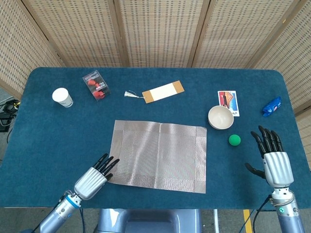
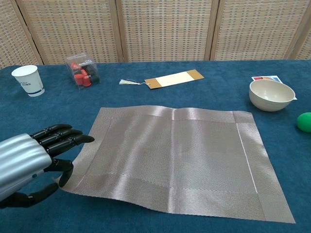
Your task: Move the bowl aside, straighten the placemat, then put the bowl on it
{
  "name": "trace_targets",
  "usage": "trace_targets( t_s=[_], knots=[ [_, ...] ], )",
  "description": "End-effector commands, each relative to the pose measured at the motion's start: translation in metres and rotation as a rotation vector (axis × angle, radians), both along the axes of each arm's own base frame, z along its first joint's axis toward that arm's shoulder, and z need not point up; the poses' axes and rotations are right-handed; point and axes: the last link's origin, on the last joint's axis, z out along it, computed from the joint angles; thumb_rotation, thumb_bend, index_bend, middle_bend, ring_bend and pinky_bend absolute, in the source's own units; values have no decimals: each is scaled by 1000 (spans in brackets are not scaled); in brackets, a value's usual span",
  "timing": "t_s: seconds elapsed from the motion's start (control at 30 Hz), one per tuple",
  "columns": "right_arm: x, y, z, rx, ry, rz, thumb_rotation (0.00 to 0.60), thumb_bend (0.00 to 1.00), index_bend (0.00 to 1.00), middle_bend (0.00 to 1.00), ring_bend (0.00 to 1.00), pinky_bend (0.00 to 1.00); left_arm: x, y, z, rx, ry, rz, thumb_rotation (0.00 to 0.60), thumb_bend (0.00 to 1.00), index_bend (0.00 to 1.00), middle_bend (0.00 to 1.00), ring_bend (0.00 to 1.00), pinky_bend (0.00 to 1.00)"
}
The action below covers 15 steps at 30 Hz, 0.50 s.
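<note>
The grey woven placemat [image 1: 158, 156] lies flat in the middle of the table, its edges roughly square to the table front; it also fills the chest view [image 2: 180, 155]. My left hand [image 1: 95, 178] pinches the mat's near-left corner, thumb under the slightly lifted edge and fingers above it, as the chest view [image 2: 29, 162] shows. The cream bowl [image 1: 220, 117] stands upright off the mat's far-right corner, also seen in the chest view [image 2: 271, 94]. My right hand [image 1: 274, 155] hovers at the table's right front with fingers spread, holding nothing.
A green ball [image 1: 234, 140] lies between the bowl and my right hand. A picture card [image 1: 228, 102] sits behind the bowl and a blue object [image 1: 272, 106] is at the far right. Further back are a tasselled card [image 1: 163, 91], a clear box [image 1: 96, 85] and a paper cup [image 1: 62, 97].
</note>
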Motion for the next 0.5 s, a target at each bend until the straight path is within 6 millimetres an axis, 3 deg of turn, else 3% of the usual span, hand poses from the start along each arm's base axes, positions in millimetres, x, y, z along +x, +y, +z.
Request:
trace_targets(
  t_s=[0.03, 0.5],
  knots=[
    [0, 0, 0, 2, 4, -3, 600, 166, 136, 0, 0, 0, -1, -5, -1, -20, -10, 3, 600, 585, 574, 0, 0, 0],
    [-1, -1, -2, 6, 11, -11, 600, 166, 136, 0, 0, 0, 2, -19, -2, -69, -34, -20, 600, 585, 579, 0, 0, 0]
  ],
)
